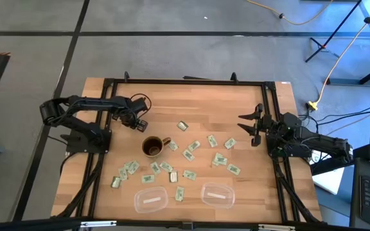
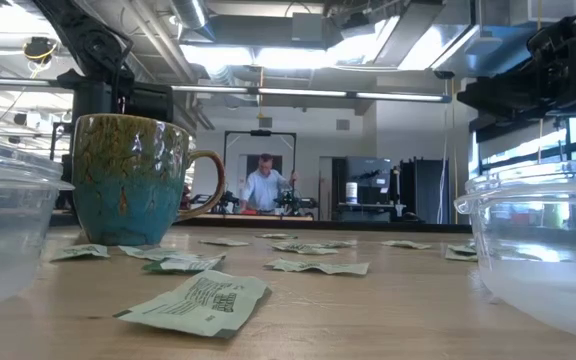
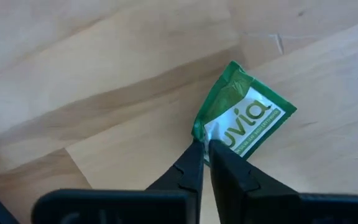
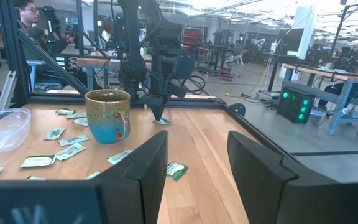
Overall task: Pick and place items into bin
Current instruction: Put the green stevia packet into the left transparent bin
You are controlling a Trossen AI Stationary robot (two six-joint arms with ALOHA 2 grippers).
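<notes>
L gripper [image 1: 140, 124] is down at the wooden tabletop [image 1: 198, 102], fingers [image 3: 191, 168] pinched together on the edge of one small flat green-and-white foil packet [image 3: 244, 118]. In the L wrist view the packet lies flat on the wood, sticking out past the fingertips, one corner crumpled where they nip it. The R wrist view shows the same gripper [image 4: 157, 112] pointing straight down w/ its tips at the table.

Just beside the L gripper, toward the table's front edge, stands the glazed ceramic mug [image 1: 153, 147], brown-green on top & teal below w/ a handle; it's upright. Rest of the pale green-and-white packets [image 1: 188, 154] lie scattered beyond the mug from the L gripper, spreading across the table's middle & toward the R arm's side, most flat, apart from each other. One lone packet [image 1: 182, 126] sits between the two grippers, closer to the L one.

Two clear plastic bins sit at the front edge, well apart from both grippers: one bin [image 1: 150, 200] on the L arm's side, other bin [image 1: 217, 194] on the R arm's side. Neither has packets in it.

R gripper [image 1: 252, 128] waits at the table's R edge, fingers [image 4: 142, 168] wide apart, holding nothing, aimed across at the mug & L gripper.

A person [image 2: 265, 187] shows far off in the room behind.
</notes>
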